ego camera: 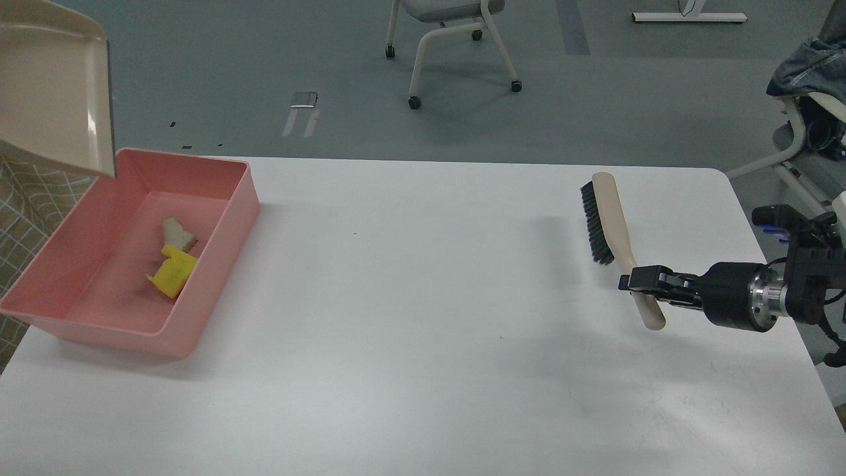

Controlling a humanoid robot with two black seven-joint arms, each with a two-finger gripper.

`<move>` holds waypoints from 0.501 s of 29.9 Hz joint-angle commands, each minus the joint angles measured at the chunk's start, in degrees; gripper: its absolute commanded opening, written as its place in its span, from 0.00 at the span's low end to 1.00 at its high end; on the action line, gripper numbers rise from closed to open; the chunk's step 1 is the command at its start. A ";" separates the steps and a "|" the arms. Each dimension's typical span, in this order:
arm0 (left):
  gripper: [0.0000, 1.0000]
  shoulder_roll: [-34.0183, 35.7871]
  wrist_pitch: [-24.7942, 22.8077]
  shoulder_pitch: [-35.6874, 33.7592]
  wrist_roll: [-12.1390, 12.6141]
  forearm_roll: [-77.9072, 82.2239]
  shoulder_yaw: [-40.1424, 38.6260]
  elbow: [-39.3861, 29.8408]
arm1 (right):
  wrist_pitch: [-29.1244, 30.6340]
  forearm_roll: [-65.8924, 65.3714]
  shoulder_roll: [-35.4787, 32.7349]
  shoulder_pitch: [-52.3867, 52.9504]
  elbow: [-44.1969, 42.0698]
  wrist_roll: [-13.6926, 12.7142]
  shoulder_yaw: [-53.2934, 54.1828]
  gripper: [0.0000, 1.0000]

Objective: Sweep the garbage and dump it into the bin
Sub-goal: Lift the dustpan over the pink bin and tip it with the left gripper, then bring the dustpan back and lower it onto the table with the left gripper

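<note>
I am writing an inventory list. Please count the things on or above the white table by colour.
Pink: 1, rectangular plastic bin
Yellow: 1, sponge scrap
Whitish: 1, small flat piece
Beige: 2, plastic dustpan, black-bristled brush
Total: 5

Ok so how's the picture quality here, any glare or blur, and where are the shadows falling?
Head view: even, soft overhead light, with no harsh glare on the white table. The brush casts a faint shadow to its left, and the pink bin a soft one along its right and front sides. The garbage inside looks sharp; the dustpan at top left is cropped by the frame. The right gripper is dark, so detail is lost.
</note>
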 commanded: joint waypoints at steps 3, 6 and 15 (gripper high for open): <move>0.00 -6.14 -6.53 -7.16 3.50 -2.39 0.53 -0.76 | 0.00 -0.09 -0.76 -0.09 0.04 0.02 -0.02 0.00; 0.00 -12.83 -8.65 -10.42 6.92 -2.12 1.23 -0.76 | 0.00 -0.09 -1.20 -0.09 0.05 0.02 0.07 0.00; 0.00 -27.86 -7.17 -17.72 10.62 -1.60 13.80 -0.84 | 0.00 -0.09 -1.73 -0.18 -0.13 0.02 0.07 0.00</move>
